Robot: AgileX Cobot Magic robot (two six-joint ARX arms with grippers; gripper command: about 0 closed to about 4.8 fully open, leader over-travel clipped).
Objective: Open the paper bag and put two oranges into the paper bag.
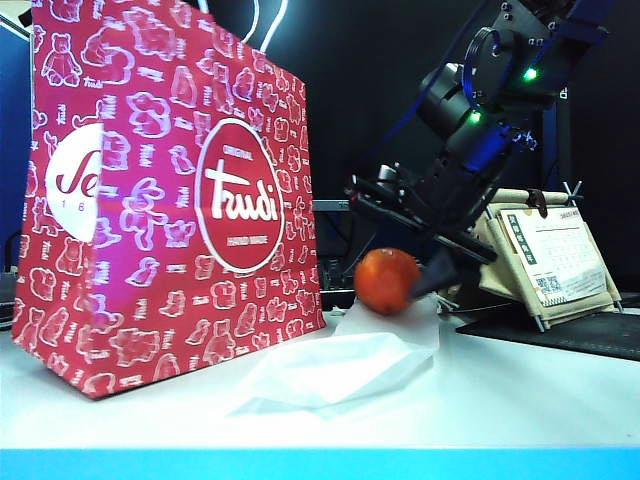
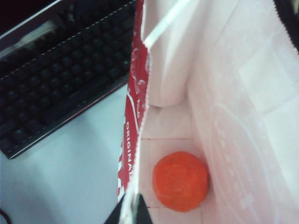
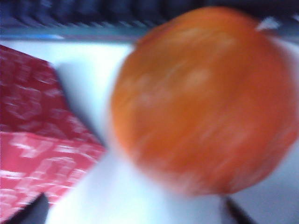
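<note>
Red-pink paper bag patterned with white animal outlines and round logos; shiny orange; translucent white plastic bag; white worktop.

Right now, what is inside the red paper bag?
One orange lies on the floor of the paper bag, seen from the left wrist. The left fingers pinch the bag's rim; the floor's near part is hidden.

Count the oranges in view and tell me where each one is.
2. One orange lies on the floor inside the paper bag, whose rim the left gripper pinches. The other orange is outside, beside the bag, at the right gripper.
</note>
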